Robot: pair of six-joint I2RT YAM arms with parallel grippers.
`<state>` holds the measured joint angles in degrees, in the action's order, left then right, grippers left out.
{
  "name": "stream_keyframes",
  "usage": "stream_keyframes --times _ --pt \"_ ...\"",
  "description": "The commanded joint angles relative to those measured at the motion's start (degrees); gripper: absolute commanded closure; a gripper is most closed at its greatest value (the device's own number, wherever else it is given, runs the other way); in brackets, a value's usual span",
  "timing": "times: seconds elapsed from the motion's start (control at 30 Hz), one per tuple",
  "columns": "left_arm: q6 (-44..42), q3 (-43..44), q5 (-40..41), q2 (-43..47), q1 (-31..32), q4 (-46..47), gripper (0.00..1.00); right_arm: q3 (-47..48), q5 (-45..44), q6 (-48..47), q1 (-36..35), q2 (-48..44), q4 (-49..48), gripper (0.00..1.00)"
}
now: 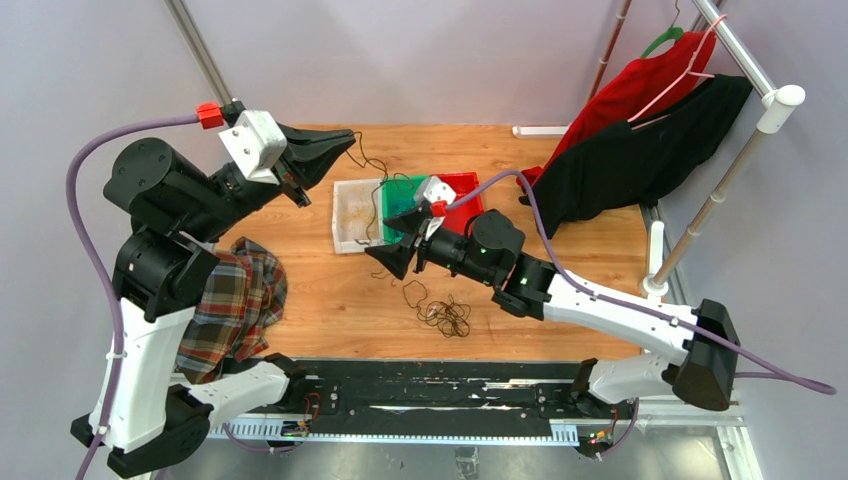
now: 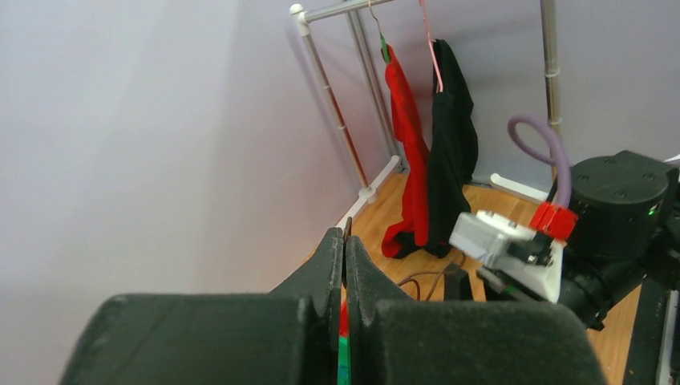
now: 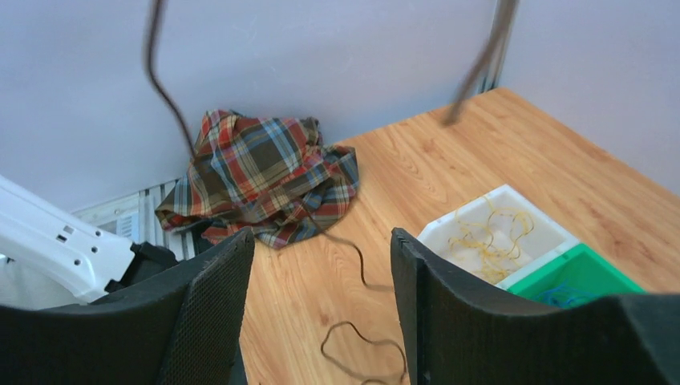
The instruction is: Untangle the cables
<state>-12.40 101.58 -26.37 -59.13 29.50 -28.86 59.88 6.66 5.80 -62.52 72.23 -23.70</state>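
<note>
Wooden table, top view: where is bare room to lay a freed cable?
The wooden table is bare between the crumpled plaid cloth and the black cable tangle, and from the red plastic bin rightward to the hanging black garment. Crowded: the white plastic bin and green plastic bin beside it, with the open right gripper at their near edge.

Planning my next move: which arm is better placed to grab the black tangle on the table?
Right. The right gripper, open, hovers near the black tangle; the left gripper is raised, shut on a black strand.

cables [image 1: 445, 312] lie on the table [image 1: 330, 300] before the bins [image 1: 345, 243].
</note>
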Motion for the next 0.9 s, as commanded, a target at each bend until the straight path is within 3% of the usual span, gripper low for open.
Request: stream_keyframes --times 0.0,0.23,0.3,0.43,0.6,0.87 --pt "1.03 1.98 -0.98 0.07 0.39 0.08 0.99 2.26 3.84 -0.23 -0.4 2.11 -2.0 0.38" --pt "1.35 3.08 -1.19 -0.27 0.39 0.03 0.99 1.81 5.34 1.03 -0.58 4.13 -2.53 0.46" --pt "1.77 3.44 -1.31 -0.48 0.39 0.03 0.99 1.7 4.08 1.14 -0.57 4.3 -2.37 0.58" --pt "2.28 3.59 -1.56 -0.63 0.39 0.03 0.99 0.95 0.32 1.15 -0.45 3.36 -1.65 0.97" --pt "3.34 1.15 -1.32 -0.41 0.39 0.88 0.99 -1.74 -5.83 1.02 2.58 -0.3 -0.73 0.99" --pt "10.11 -4.83 -1.07 -6.38 0.66 3.3 0.99 -2.96 -7.99 6.6 16.81 -2.68 -1.24 1.0"
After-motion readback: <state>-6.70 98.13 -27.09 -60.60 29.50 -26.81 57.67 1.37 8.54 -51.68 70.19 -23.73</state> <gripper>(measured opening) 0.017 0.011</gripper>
